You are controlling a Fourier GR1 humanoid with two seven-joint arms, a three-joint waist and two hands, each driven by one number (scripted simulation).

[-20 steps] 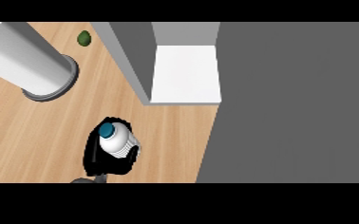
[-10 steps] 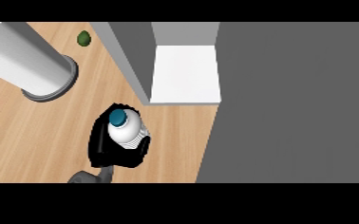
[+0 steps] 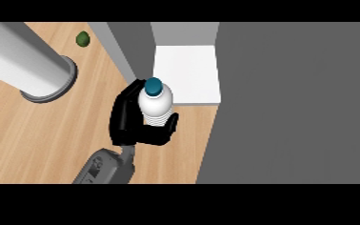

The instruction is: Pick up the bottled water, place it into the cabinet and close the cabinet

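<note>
The upright white plastic bottle with ribbed sides [image 3: 155, 106] carries a teal-blue round cap [image 3: 153, 82]. The glossy black hand [image 3: 128, 121] curled round it joins a dark grey forearm [image 3: 105, 168] marked with faint lighter lines. The light-brown wooden counter top [image 3: 56, 133] shows a fine straight grain. On it lie a small dark-green round object [image 3: 83, 39] and a pale grey cylinder with a darker grey rim [image 3: 32, 71]. The open cabinet [image 3: 184, 38] has a plain white shelf floor [image 3: 186, 74] and mid-grey walls; the broad surface beside it [image 3: 288, 105] is flat dark grey.

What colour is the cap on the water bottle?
Teal blue, seen in the head view on the bottled water.
</note>
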